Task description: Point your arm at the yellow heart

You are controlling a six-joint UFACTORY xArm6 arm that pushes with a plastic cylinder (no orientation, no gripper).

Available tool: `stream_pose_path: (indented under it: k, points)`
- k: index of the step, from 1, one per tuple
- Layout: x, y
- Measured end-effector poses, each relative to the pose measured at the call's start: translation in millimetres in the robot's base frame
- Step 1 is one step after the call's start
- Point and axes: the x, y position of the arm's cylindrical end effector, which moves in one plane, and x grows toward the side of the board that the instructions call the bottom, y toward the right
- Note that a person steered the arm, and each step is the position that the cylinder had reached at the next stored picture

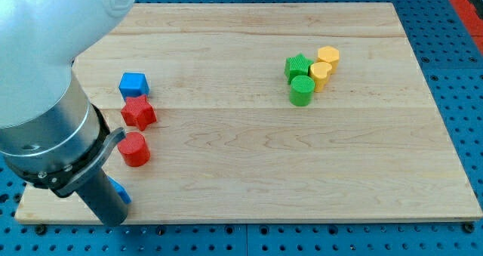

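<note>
The yellow heart (320, 75) lies at the upper right of the wooden board (249, 158). It touches a yellow hexagon (328, 57) above it, a green star (297, 66) to its left and a green cylinder (302, 90) at its lower left. My tip (113, 220) is at the board's bottom left corner, far from the heart. It stands right beside a small blue block (120, 192), which my rod mostly hides, so its shape is unclear.
A blue cube (133, 84), a red star (139, 112) and a red cylinder (135, 149) stand in a column at the left, just above my tip. The arm's big grey body (45, 97) covers the board's left edge.
</note>
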Motion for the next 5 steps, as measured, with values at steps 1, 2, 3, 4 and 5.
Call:
stream_pose_path:
  k: [1, 2, 3, 4, 5]
  points:
    - [-7.4, 0.4]
    - [-10.9, 22.5]
    - [-25.2, 125.7]
    - [-86.0, 257.0]
    - [-147.4, 310.1]
